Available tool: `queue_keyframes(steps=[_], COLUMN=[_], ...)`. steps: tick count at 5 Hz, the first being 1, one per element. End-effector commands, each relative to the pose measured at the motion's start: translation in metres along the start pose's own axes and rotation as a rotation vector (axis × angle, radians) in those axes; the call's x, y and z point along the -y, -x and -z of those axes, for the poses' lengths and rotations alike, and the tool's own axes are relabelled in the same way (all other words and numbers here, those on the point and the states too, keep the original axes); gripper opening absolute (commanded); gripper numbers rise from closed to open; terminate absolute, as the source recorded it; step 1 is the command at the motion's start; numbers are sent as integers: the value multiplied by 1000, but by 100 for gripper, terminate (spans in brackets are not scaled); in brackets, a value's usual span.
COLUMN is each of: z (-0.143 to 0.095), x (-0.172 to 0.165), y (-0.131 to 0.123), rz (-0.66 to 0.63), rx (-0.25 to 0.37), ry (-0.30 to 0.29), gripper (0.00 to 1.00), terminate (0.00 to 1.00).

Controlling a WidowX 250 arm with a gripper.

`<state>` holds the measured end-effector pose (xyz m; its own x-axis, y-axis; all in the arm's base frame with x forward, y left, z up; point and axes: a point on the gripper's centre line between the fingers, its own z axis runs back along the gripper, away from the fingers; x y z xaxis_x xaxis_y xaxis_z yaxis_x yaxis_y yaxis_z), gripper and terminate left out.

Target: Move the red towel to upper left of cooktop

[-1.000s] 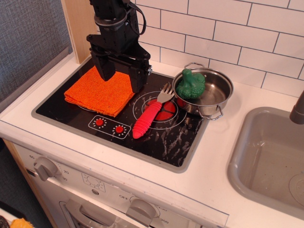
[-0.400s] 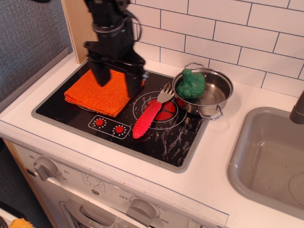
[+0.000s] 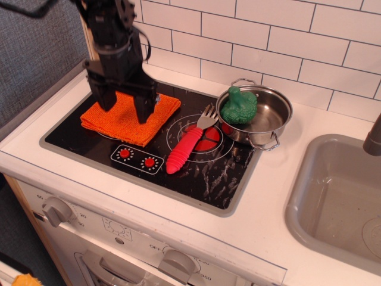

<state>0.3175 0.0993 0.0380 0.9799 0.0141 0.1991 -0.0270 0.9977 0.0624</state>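
Note:
The red towel (image 3: 122,123), an orange-red folded woven cloth, lies flat on the upper left part of the black cooktop (image 3: 202,173). My gripper (image 3: 126,107) hangs over the towel with its two black fingers (image 3: 144,107) spread wide apart, open and empty. The fingertips are near the towel's surface; I cannot tell whether they touch it. The arm hides the towel's back edge.
A red ribbed-handle fork (image 3: 187,143) lies across the middle burner. A steel pot (image 3: 268,119) with a green broccoli toy (image 3: 239,105) stands at the cooktop's back right. A grey sink (image 3: 339,196) is at the right. White tiled wall behind.
My gripper has moved left, from the towel's right edge to over its middle. The towel's right corner now shows. The towel, fork and pot have not moved.

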Motion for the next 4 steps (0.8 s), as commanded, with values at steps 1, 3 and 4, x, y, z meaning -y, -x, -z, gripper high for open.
queue_keyframes(steps=[1, 3, 4], z=[23, 44, 47], x=[-16, -18, -25], y=[-13, -26, -45], rz=[13, 3, -30], rx=[-3, -59, -37], ry=[10, 34, 40], gripper=[100, 100, 100], terminate=[0, 0, 0])
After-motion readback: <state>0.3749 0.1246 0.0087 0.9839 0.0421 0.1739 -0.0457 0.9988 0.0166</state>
